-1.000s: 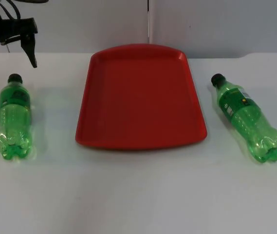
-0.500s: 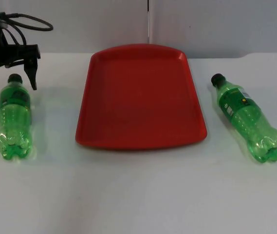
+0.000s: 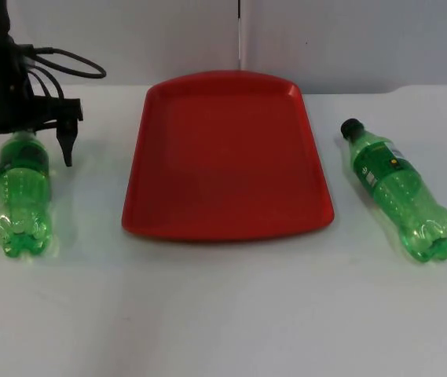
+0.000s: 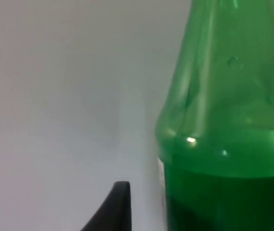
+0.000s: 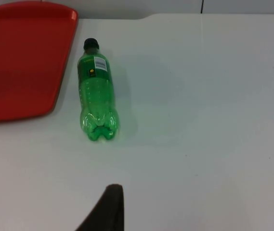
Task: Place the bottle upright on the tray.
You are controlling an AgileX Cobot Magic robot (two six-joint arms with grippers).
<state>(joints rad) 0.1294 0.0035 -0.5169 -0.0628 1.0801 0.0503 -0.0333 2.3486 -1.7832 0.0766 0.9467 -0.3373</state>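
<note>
Two green bottles lie on their sides on the white table, black caps toward the wall. The left bottle (image 3: 20, 196) lies left of the red tray (image 3: 223, 157), and the right bottle (image 3: 400, 192) lies to the tray's right. My left gripper (image 3: 23, 153) is open and low over the left bottle's neck end, one finger on each side and the cap hidden under the arm. In the left wrist view the left bottle (image 4: 223, 144) looms close beside a black fingertip (image 4: 120, 202). My right gripper (image 5: 109, 211) waits high over the table, well short of the right bottle (image 5: 96, 94).
The tray (image 5: 21, 57) holds nothing and lies flat in the table's middle, close to the grey partition wall. White table top stretches in front of the tray and both bottles.
The left arm has come down and forward from the back left corner. Its fingers, which hung behind the left bottle's cap, now straddle the bottle's neck. Bottles and tray have not moved.
</note>
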